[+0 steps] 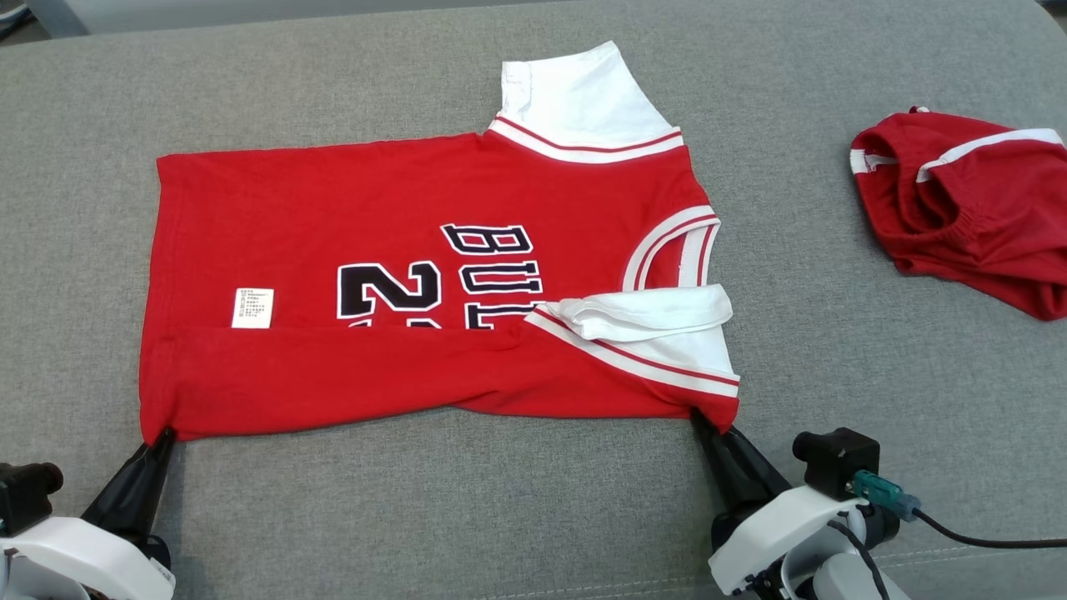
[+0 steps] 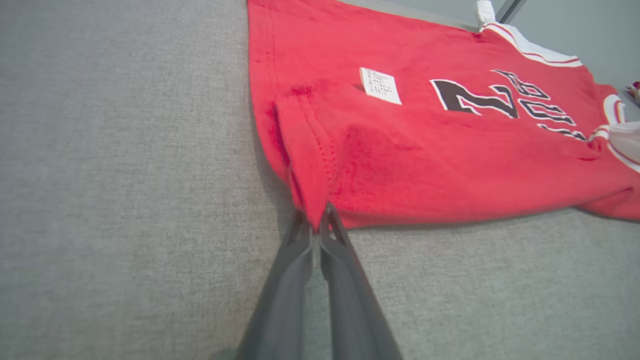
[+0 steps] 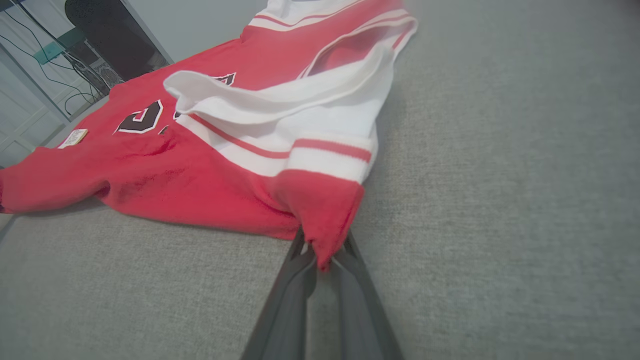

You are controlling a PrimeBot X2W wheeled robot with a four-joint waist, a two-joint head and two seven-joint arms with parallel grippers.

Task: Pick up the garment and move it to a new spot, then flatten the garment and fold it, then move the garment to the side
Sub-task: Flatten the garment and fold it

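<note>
Two sets of dark fingers are at work at the near edge here. The left fingers [image 1: 133, 487] [image 2: 292, 280] are pinched tight on the near left hem corner of the red cotton basketball jersey with white sleeves [image 1: 333, 217] [image 2: 400, 150] [image 3: 200, 180], and the left wrist view shows the red cloth squeezed between the tips. Over on the right, the right fingers [image 1: 738, 471] [image 3: 292, 300] are clamped on the near right corner, with a tongue of red fabric poking down between them in the right wrist view.

The jersey lies across the middle of the grey upholstered bench [image 1: 500, 517], hem to the left and collar to the right. Its near edge is folded up over the body, covering the lower part of the black-and-white number and lettering. A small white printed care label [image 1: 252, 307] [image 2: 380, 85] sits just above that fold on the left. The near white sleeve [image 1: 658, 325] lies on top of the fold, and the far sleeve sticks out past the far edge.

Far right, well apart, there's a crumpled pair of red shorts with white stripes [image 1: 967, 208].
</note>
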